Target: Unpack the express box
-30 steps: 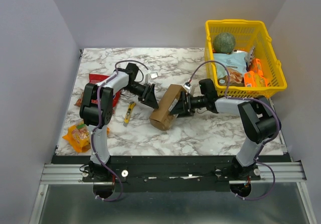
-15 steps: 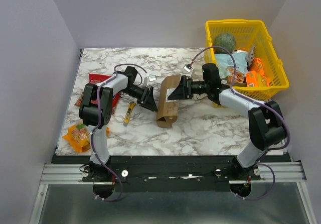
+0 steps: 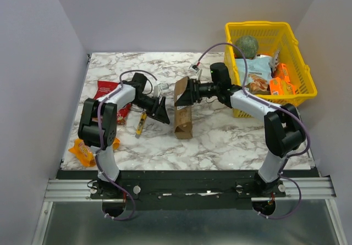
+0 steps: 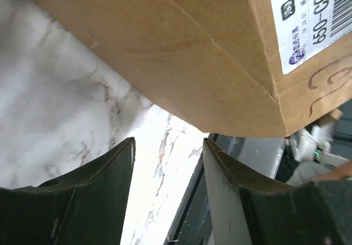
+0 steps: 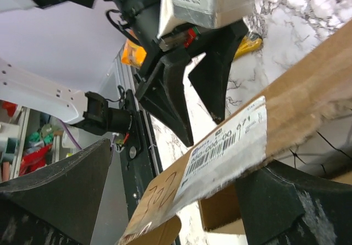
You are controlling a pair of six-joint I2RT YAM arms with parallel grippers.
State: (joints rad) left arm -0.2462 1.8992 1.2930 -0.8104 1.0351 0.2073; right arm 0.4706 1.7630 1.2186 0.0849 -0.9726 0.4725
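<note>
between my right fingers point(image 5: 55, 193) i hold the express box point(image 3: 183, 125) clamped; my left fingers point(image 4: 82, 201) stand spread apart just beside it.

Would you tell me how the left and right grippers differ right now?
The right gripper is shut on the far end of the elongated brown cardboard box; the left gripper is open and holds nothing. The right gripper meets the box from its right, the left gripper from its left. Both point toward that box.
</note>
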